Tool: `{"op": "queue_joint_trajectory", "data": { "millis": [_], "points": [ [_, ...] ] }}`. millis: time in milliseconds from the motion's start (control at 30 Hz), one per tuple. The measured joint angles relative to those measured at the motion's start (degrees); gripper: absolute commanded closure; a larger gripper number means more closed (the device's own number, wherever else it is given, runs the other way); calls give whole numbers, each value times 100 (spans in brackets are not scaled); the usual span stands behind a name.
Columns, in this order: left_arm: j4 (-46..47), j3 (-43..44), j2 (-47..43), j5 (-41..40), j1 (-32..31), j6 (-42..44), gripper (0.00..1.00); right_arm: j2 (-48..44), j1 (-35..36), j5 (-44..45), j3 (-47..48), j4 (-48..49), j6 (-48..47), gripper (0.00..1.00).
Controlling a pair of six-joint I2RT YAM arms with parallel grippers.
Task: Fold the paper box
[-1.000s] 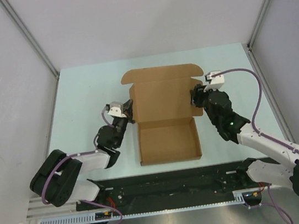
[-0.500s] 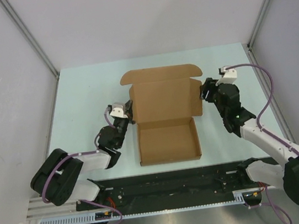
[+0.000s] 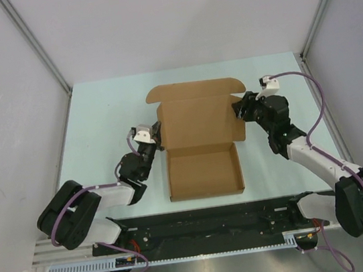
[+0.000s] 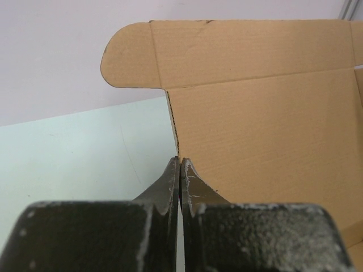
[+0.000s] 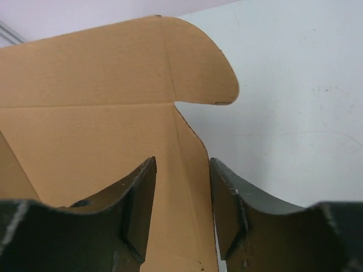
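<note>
The paper box point(image 3: 199, 140) lies in the middle of the table. Its shallow tray faces the arms and its lid point(image 4: 266, 119) is laid open behind, with rounded tabs at the far corners. My left gripper point(image 3: 160, 139) is shut at the lid's left edge. In the left wrist view its tips point(image 4: 180, 160) pinch the thin left side flap, which I see edge-on. My right gripper point(image 3: 237, 111) is open at the lid's right side. Its jaws point(image 5: 181, 161) stand either side of the narrow right side flap point(image 5: 193, 187) without pressing it.
The pale green table top point(image 3: 98, 120) is bounded by white walls on three sides. The arm bases and a black rail point(image 3: 207, 223) run along the near edge.
The right gripper swung out to the right, then came back to the lid's right flap, a little farther back than before. The left gripper and the box have not moved.
</note>
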Motion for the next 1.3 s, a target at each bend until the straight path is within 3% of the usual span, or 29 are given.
{"op": "queue_joint_trajectory", "data": {
  "millis": [133, 333, 533, 600, 733, 833, 1100, 1300],
  "points": [
    [0, 0, 2, -7, 0, 7, 99, 173, -66, -238, 116, 63, 44, 69],
    [0, 0, 28, -31, 0, 33, 98, 404, -109, -400, 118, 55, 66, 68],
    [0, 0, 37, -59, 0, 37, 94, 586, -109, -431, 120, 63, 66, 81],
    [4, 0, 37, -70, 0, 37, 87, 595, -109, -455, 120, 83, 66, 88],
    [-2, 0, 37, -153, 0, 48, 59, 590, -98, -492, 122, 105, 55, 93],
    [2, 0, 35, -212, -7, 61, 50, 575, -98, -492, 122, 85, 15, 94],
    [4, 4, -136, -308, 24, 68, 44, 448, -79, -487, 122, 35, -33, 95],
    [-7, 170, -173, -63, 540, -341, 43, 437, -59, -492, 122, 24, -76, 96]
  ]
}}
